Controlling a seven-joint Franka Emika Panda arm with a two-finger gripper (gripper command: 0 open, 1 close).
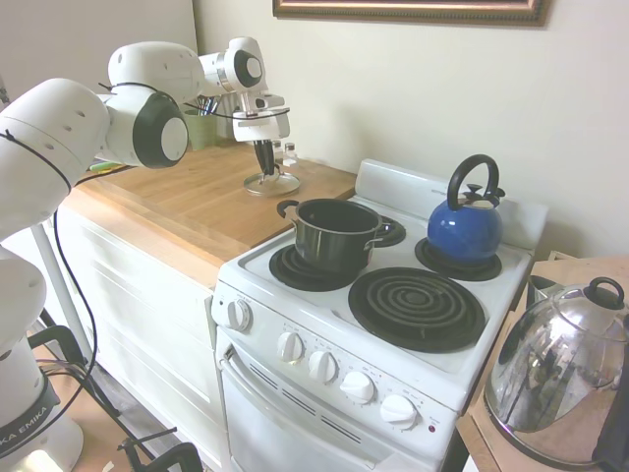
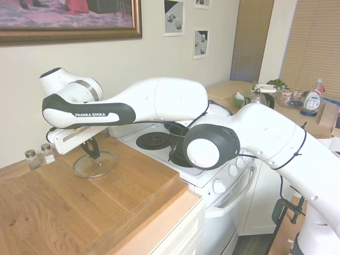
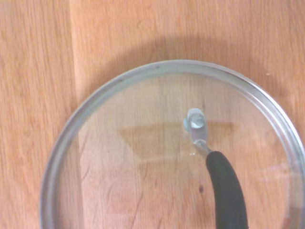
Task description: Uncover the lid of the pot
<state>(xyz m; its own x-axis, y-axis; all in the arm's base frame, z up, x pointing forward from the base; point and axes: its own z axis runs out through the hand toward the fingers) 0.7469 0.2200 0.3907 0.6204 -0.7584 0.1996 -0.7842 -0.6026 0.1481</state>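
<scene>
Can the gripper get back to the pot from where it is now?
Probably yes: the gripper is at the lid on the wooden counter, and the uncovered pot stands nearby on the stove with nothing between them.

On the white stove (image 1: 324, 324), a blue kettle (image 1: 465, 226) sits on the back burner, a shiny steel kettle (image 1: 560, 369) just beside the stove, salt shakers (image 2: 40, 155) across the wooden counter (image 2: 79, 212).
</scene>
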